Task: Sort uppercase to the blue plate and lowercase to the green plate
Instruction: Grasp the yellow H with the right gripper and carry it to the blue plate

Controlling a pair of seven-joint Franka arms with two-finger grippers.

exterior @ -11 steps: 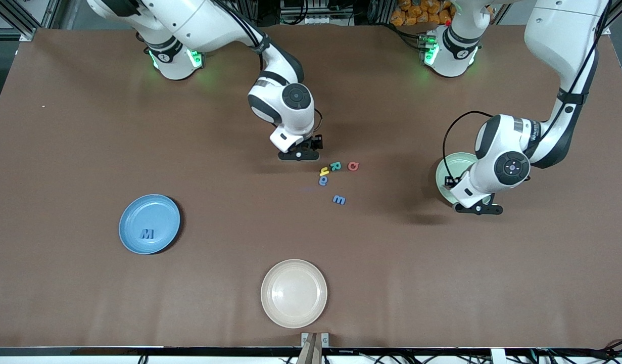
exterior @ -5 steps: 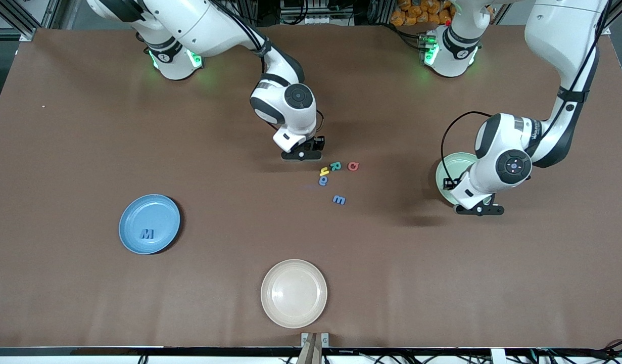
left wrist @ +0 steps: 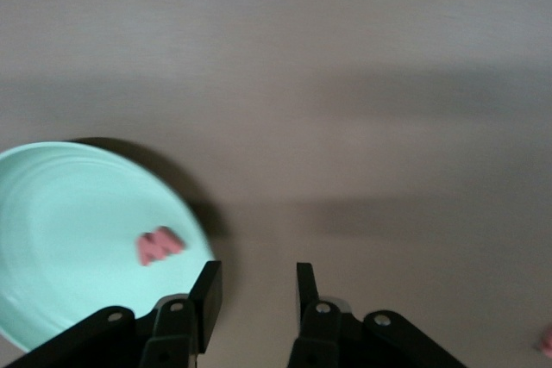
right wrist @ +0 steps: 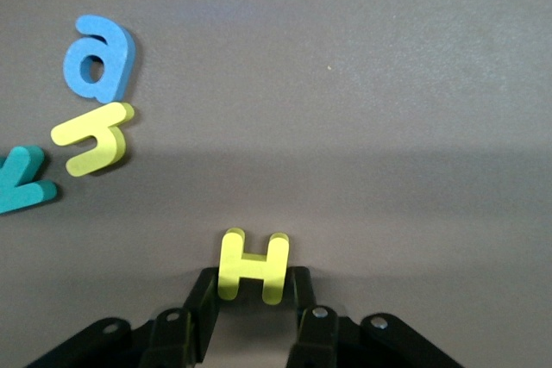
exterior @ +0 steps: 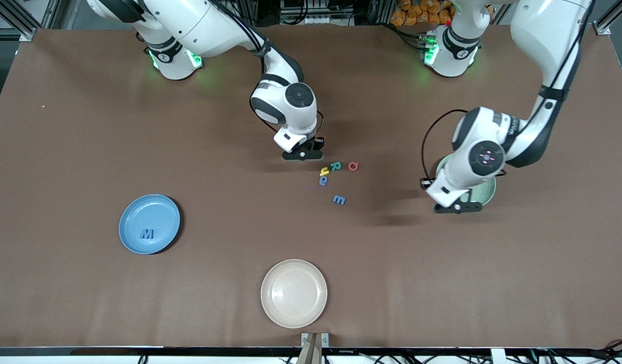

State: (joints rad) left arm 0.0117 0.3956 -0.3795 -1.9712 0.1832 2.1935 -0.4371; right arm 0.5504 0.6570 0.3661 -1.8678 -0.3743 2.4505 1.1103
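My right gripper (right wrist: 250,299) pinches the yellow H (right wrist: 252,266), a light, stiff foam letter, across its legs; my left gripper (left wrist: 254,286), jaws narrowly parted, holds nothing.

Plain brown worktop (exterior: 88,151), medium-blue plate (exterior: 139,215) with dark blue M (exterior: 147,233), mint-green plate (left wrist: 60,213) with red w (left wrist: 159,246), cream-white plate (exterior: 294,293), yellow H (right wrist: 252,265), teal R (exterior: 335,166), red Q (exterior: 353,166)

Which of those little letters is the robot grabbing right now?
The yellow H. It sits between the right gripper fingers, apart from the loose cluster of yellow h, blue a and teal R on the table.
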